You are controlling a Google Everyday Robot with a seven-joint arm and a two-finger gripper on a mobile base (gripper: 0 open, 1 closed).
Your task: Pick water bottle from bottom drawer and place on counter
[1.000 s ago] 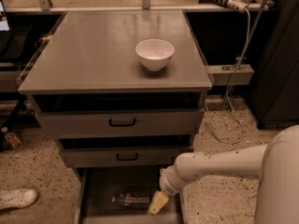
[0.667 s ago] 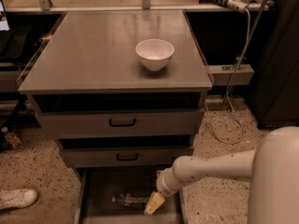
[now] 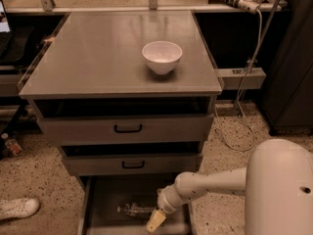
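Gripper (image 3: 156, 221) is down inside the open bottom drawer (image 3: 100, 214), at the end of the white arm (image 3: 210, 184) that reaches in from the right. Whether it is open or closed I cannot tell, and it does not appear to have hold of anything. Just to its left, the water bottle (image 3: 135, 209) lies on its side across the drawer floor. Its right end is close to the gripper, though I cannot say whether they touch.

A small clear plastic bottle like this is likely light, with thin walls that give under a hard squeeze and a smooth skin that can slip. Lying down, it may also roll if nudged. The sound place to take hold is probably across the middle of the body, clamped gently.

Above the open drawer are two closed drawers, the upper (image 3: 128, 128) and the lower (image 3: 133, 164), each with one black handle. On top is the counter (image 3: 93, 58), with one white bowl (image 3: 162, 57) on it. On the floor at left are one white shoe (image 3: 17, 208) and one tiny bottle (image 3: 11, 145). I count one water bottle.
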